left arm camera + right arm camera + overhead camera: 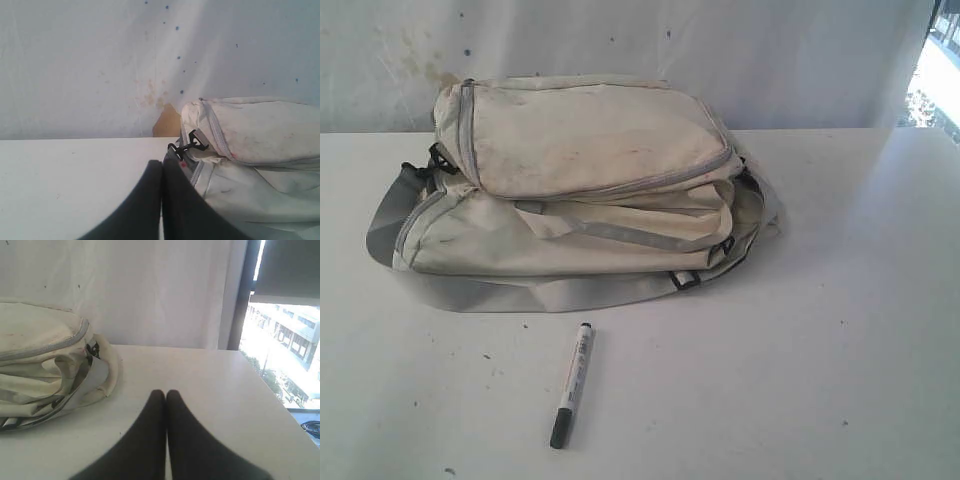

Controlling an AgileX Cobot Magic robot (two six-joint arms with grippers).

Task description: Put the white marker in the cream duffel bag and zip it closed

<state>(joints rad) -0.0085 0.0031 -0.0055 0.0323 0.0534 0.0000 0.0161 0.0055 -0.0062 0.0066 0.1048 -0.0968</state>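
Observation:
The cream duffel bag (580, 190) lies slumped at the back middle of the white table, its main grey zipper open as far as I can see. In front of it, apart from the bag, lies the white marker (573, 384) with its dark cap toward the near edge. Neither arm shows in the exterior view. My left gripper (161, 165) is shut and empty, well above the table beside the bag's end (250, 150) with its black clip (187, 146). Shut and empty too, my right gripper (165, 394) hovers to the side of the bag's other end (45, 360).
The white table (840, 300) runs to a pale, stained wall (620, 40) right behind the bag. A grey shoulder strap (550, 293) trails along the bag's front. A window (285, 335) lies beyond the table's right edge.

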